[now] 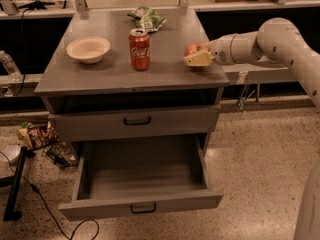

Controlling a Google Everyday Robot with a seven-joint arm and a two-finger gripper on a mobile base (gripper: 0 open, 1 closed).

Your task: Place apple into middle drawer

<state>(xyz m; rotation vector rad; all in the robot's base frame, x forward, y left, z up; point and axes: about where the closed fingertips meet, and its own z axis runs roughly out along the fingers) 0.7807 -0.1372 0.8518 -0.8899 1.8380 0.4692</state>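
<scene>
Camera view: cream hand (196,57) at small red apple (192,48) near grey bench's (100,75) edge, grip unclear; clamp squarely before lifting.

You see the grey counter (100,74). On it sit a pale bowl (88,49), a red can (139,49) and a crumpled green bag (146,18) at the back. The apple (192,49) is by the right edge, with the gripper (198,58) right beside it.
</scene>
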